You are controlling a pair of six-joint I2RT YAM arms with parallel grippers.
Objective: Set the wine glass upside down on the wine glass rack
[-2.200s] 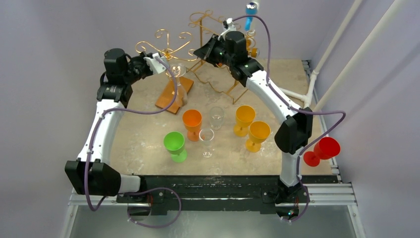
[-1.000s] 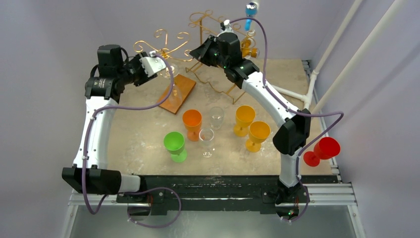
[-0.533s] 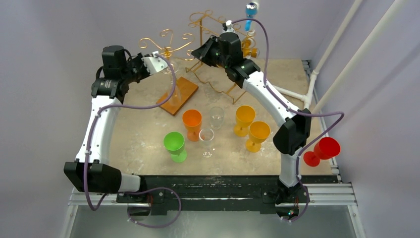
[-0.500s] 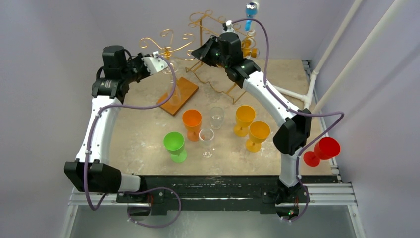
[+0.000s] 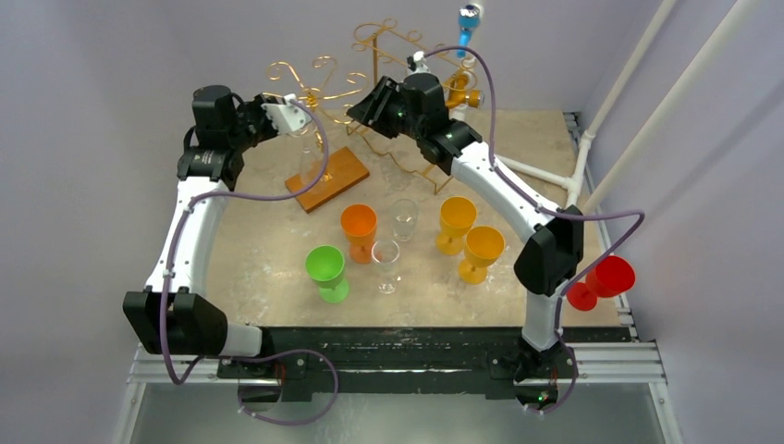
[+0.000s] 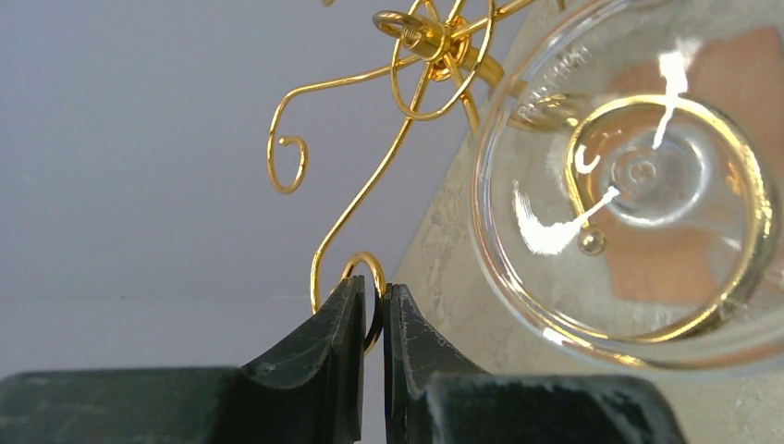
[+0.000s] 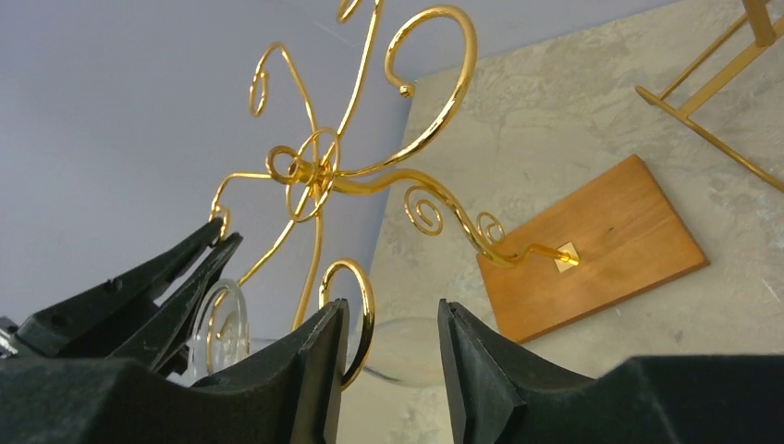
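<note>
**At the wine glass rack (image 6: 434, 42): glass hanging, one curl pinched**

Just right of my left end effector (image 6: 373, 294), the wine glass (image 6: 638, 176) hangs foot-up, its stem ringed by one of the rack's gold spirals. That end effector is pinched narrow on a small gold loop. My right end effector (image 7: 388, 319) stands partly wide and holds nothing, with another loop just inside one finger. Beyond it the wooden base (image 7: 601, 245) rests on the tabletop (image 7: 555, 120).
</note>
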